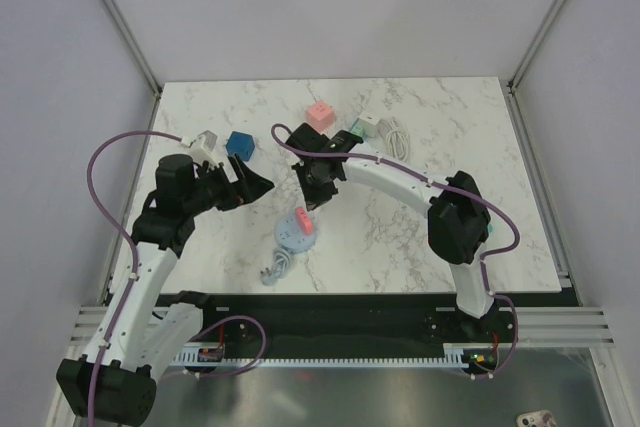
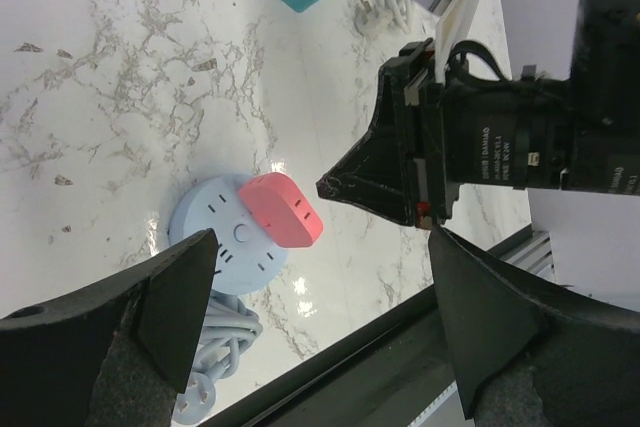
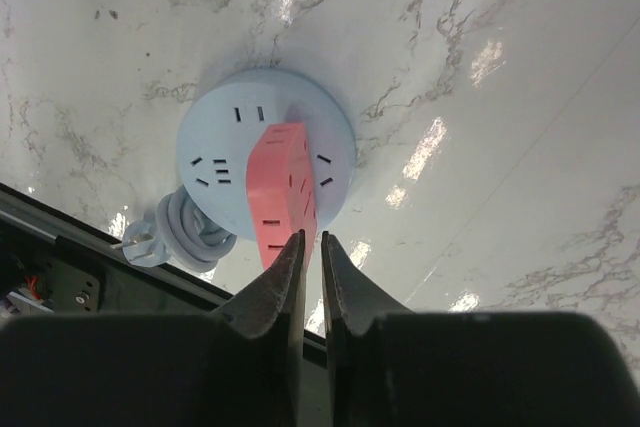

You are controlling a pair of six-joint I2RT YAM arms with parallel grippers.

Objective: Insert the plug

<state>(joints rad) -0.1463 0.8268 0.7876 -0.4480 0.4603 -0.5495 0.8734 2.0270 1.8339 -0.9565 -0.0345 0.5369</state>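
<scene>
Shows the red plug [image 3: 283, 182] standing upright on the face of the round blue hub [image 3: 225, 137], near its middle, on the marble table [image 1: 400, 237] in front of the arms. Cannot tell whether it is fully seated. Finds the right gripper [image 3: 311, 247] directly over the plug's top end, fingers drawn together with only a slit between them, clamped on nothing; contact with the plug unclear. Finds the left gripper [image 2: 322, 240] aimed at the hub from the left, jaws wide apart, nothing between them, apart from the plug. Shows the hub's cord [image 3: 185, 227] coiled against its near edge. Further back, shows a pink cube [image 1: 320, 114], a blue cube [image 1: 240, 144], a white adapter [image 1: 206, 142], a teal adapter [image 1: 362, 127] and a white cable [image 1: 397, 137].
</scene>
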